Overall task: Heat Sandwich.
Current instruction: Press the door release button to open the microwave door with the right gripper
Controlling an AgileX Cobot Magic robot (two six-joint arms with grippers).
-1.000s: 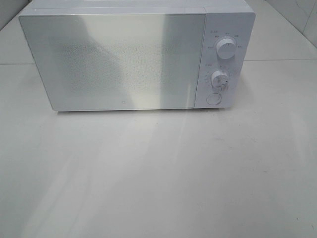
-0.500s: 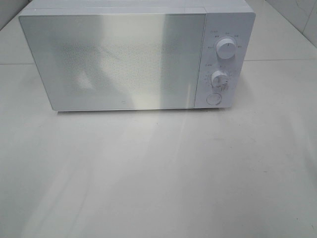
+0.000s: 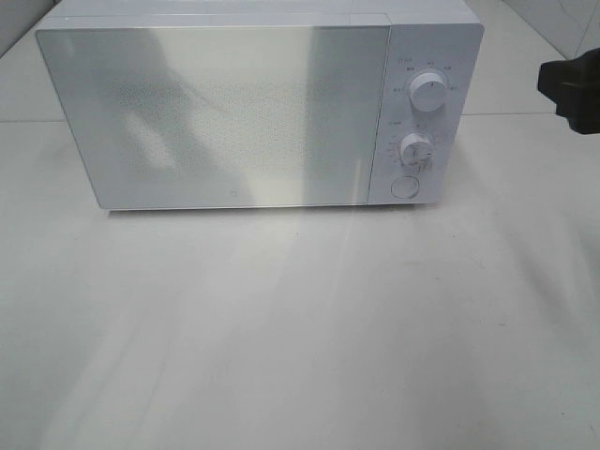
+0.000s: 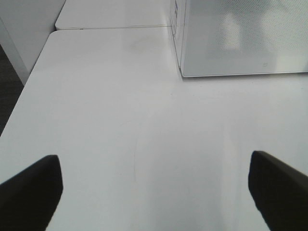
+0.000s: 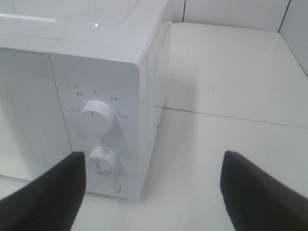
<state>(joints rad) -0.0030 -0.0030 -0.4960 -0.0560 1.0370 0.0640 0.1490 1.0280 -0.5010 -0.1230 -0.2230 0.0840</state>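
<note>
The sandwich is out of view in every frame. A white microwave (image 3: pixel 216 112) stands at the back of the table with its mirrored door closed. Its control panel carries an upper knob (image 3: pixel 428 94), a lower knob (image 3: pixel 414 150) and a round button (image 3: pixel 404 187). My right gripper (image 5: pixel 154 192) is open and empty, hovering in front of the panel's right corner, facing the upper knob (image 5: pixel 94 115) and lower knob (image 5: pixel 102 156). A black part of my right arm (image 3: pixel 572 86) shows at the right edge. My left gripper (image 4: pixel 154 192) is open and empty above the table, left of the microwave (image 4: pixel 240 38).
The white table (image 3: pixel 300 328) stretches in front of the microwave. A seam between tabletops (image 4: pixel 110 27) runs behind the left side, and the table's left edge (image 4: pixel 29 86) drops to a dark floor. White walls stand behind at the right (image 5: pixel 231 12).
A black part of my right arm has come into the exterior view at the right edge. The reflections in the microwave door have shifted.
</note>
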